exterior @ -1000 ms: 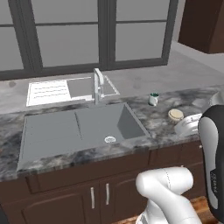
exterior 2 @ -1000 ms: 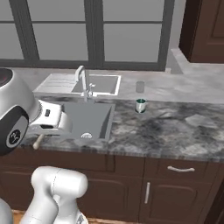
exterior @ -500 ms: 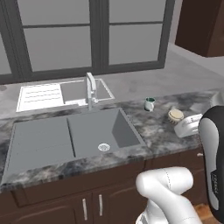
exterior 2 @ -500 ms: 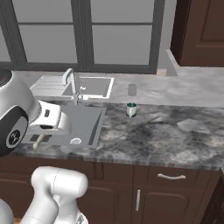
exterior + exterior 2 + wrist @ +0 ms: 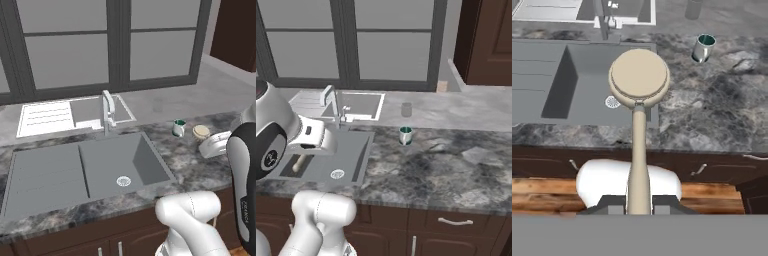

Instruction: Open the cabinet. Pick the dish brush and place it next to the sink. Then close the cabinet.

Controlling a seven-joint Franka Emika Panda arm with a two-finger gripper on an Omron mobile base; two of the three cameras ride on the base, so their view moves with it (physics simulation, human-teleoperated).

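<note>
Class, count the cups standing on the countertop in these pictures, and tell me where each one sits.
1. A green cup stands on the marble countertop, just right of the sink, behind its front edge.

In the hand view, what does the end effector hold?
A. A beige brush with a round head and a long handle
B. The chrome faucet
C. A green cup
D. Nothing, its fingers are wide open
A. In the hand view the end effector is shut on the handle of the beige dish brush, whose round head hangs above the sink; the green cup stands apart on the counter.
</note>
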